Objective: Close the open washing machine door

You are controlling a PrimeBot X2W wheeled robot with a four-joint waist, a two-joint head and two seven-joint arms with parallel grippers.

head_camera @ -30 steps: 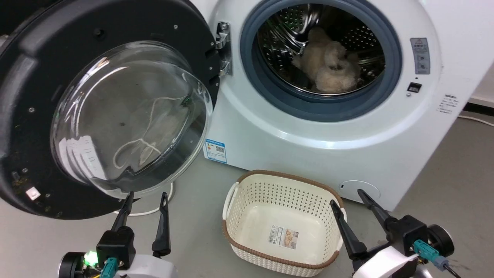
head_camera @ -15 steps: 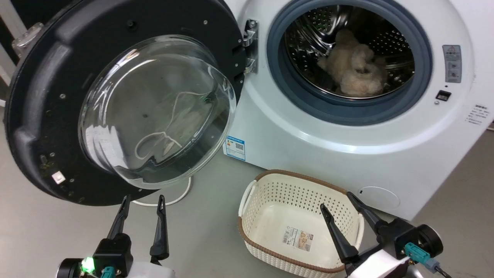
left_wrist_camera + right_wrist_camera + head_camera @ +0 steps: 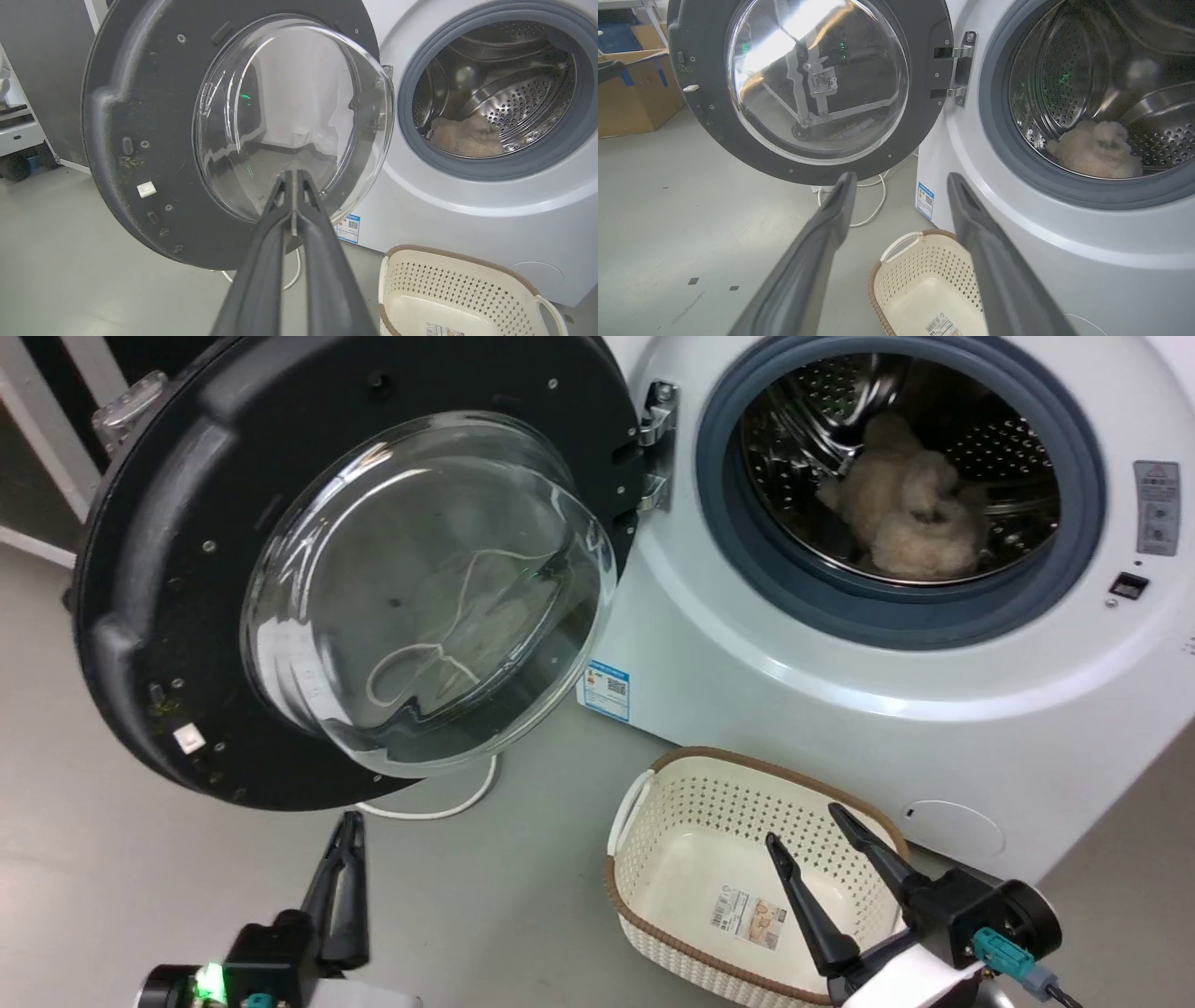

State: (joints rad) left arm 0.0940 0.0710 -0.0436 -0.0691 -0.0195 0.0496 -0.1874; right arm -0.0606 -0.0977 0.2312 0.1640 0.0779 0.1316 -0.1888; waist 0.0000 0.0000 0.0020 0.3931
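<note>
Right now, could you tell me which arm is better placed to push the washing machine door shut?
Left, probably: the left tool, shut, points at the washing machine door, while the right tool, open, hangs over the basket, away from it.

The place looks like a lab or workshop test space, not a home laundry. The washer (image 3: 840, 691) stands free on a bare grey floor (image 3: 112, 896), and a loose white cable (image 3: 420, 817) lies on the floor at its left. A cardboard box (image 3: 630, 93) sits at the far left. A dark panel (image 3: 46, 70) with white framing stands at the far left. A plastic basket (image 3: 738, 763) sits on the floor near the washer.
</note>
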